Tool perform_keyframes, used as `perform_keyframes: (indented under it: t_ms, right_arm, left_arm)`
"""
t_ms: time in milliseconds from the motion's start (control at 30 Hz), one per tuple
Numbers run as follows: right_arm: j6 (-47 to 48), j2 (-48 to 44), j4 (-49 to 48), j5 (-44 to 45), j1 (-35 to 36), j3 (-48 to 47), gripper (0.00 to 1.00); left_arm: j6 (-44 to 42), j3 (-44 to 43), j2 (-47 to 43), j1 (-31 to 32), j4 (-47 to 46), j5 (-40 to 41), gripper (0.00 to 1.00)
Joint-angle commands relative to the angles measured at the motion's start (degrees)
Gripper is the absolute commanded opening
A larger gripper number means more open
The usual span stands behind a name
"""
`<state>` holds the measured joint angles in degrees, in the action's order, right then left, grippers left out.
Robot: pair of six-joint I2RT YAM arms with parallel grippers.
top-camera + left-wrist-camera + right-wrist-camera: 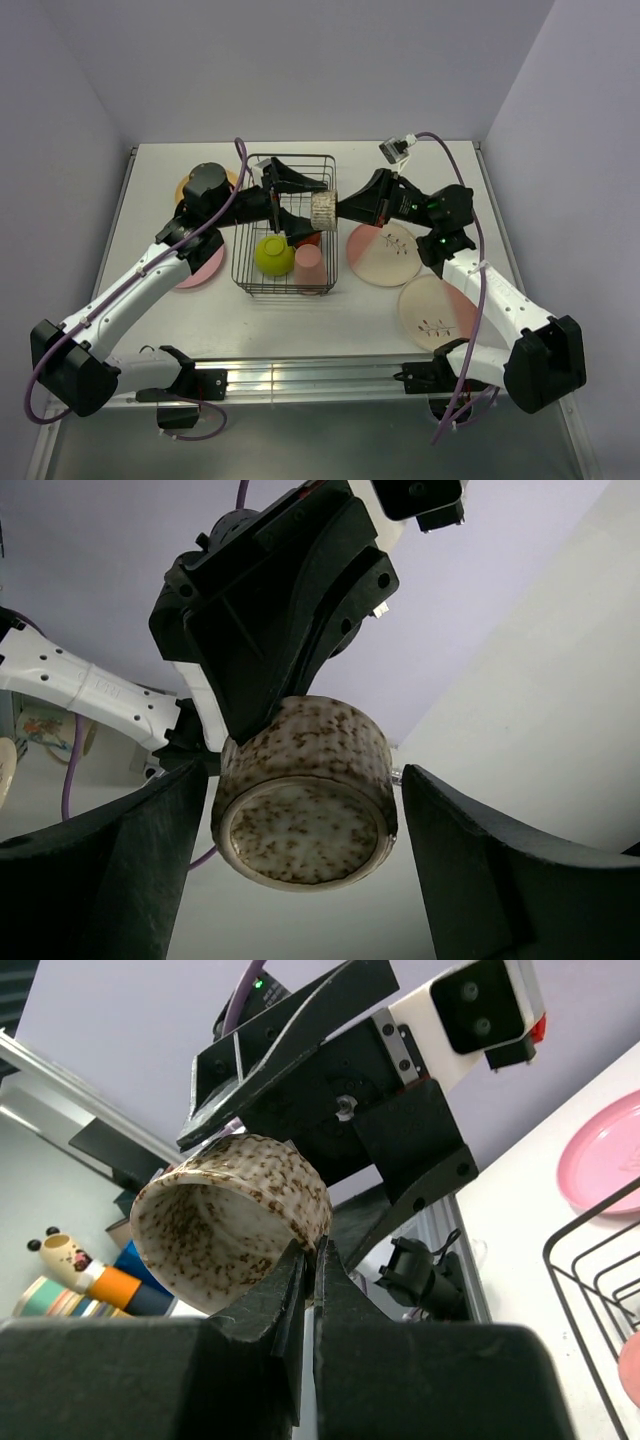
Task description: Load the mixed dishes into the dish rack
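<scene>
Currently in hand: the small grey-beige cup [323,210], lying on its side in the air over the right edge of the dish rack [300,157].
Right gripper [308,1260]: nearly shut, pinching the cup's wall at the rim, with one finger inside and one outside.
Left gripper [308,790]: spread wide with the cup's base between its fingers. There is a clear gap on one side; on the other I cannot tell whether it touches.
Step, as I judge it: a hand-over or a two-arm placement of the cup.
Doing it well: close the left jaws squarely on the cup's sides before the right lets go. The rim pinch is thin, so any knock could twist the cup out.
Already in the rack: lime-green bowl [274,255] and salmon-pink cup [308,256] at the near end.
On the table: pink-and-cream plate [383,253] and twig plate [437,310] on the right, and pink plate [203,265] on the left.
Only in the left wrist view: the cup's glazed underside and the side gaps.
Only in the right wrist view: the grip on the wall and the hollow interior.
Only in the top view: where the cup hangs relative to the rack.
</scene>
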<state>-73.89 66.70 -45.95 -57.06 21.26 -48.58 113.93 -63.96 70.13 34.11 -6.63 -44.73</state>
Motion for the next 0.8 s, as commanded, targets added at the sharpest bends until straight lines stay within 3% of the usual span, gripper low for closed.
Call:
perform_keyframes:
  t_ms: [0,100,200,233,267,367,433,467,533,567,600,633,667,700,733,767]
  right_arm:
    - [-0.7,-0.2,-5.5,0.8,1.2,0.1,0.0]
    - [-0.7,0.1,-5.5,1.2,1.6,0.4,0.0]
    - [-0.7,0.2,-5.3,1.5,1.7,0.9,0.0]
    - [-0.7,0.2,-5.1,1.5,1.8,0.9,0.0]
    - [-0.6,0.1,-5.0,1.5,1.8,1.0,0.0]
    - [1.6,-0.4,-1.2,2.3,1.7,0.9,0.0]
    - [4.1,-0.6,6.4,3.2,1.7,-0.3,0.05]
    - [7.0,-1.0,9.0,3.4,1.7,-1.2,0.34]
    - [13.1,-2.2,19.3,5.6,1.7,-2.6,0.66]
    - [15.9,-2.7,24.6,7.1,1.3,-4.5,0.74]
    - [18.4,-3.1,33.9,8.7,1.2,-5.5,0.78]
    - [21.2,-3.7,39.1,13.1,1.2,-6.6,0.8]
    - [26.7,-4.5,44.7,16.2,1.1,-9.4,0.81]
    - [29.0,-4.9,54.1,19.4,0.9,-10.6,0.82]
    - [30.8,-5.2,57.6,22.0,0.7,-11.6,0.82]
    - [33.7,-5.6,61.0,26.5,0.5,-13.7,0.82]
  left_arm:
    - [14.7,0.5,-1.7,0.3,-4.5,-0.7,0.83]
    - [15.3,1.3,-2.2,0.3,-6.2,-0.7,0.79]
    - [15.0,2.0,-2.8,0.3,-7.0,-0.7,0.59]
    - [15.0,2.3,-3.1,0.3,-7.3,-0.7,0.5]
    - [15.2,2.8,-3.7,0.2,-7.9,-0.6,0.32]
    - [15.3,4.9,-5.3,-0.1,-8.9,0.0,0.0]
    - [13.5,5.2,-6.0,-1.1,-6.0,-0.8,0.0]
    - [10.9,4.9,-6.7,-1.6,-4.0,-1.1,0.0]
    - [5.7,4.3,-7.5,-4.0,2.0,-2.3,0.0]
    - [2.6,3.7,-8.2,-5.4,5.5,-2.8,0.0]
    - [-0.9,1.6,-8.5,-6.9,10.4,-3.2,0.0]
    - [-5.5,0.1,-8.5,-10.7,22.4,-3.6,0.0]
    - [-16.3,-2.0,-7.9,-12.6,29.6,-3.1,0.0]
    - [-22.1,-6.6,-7.1,-14.7,36.2,-2.3,0.0]
    - [-28.7,-9.0,-5.9,-17.9,43.3,-0.9,0.0]
    - [-40.2,-14.5,-3.0,-18.9,56.9,4.6,0.0]
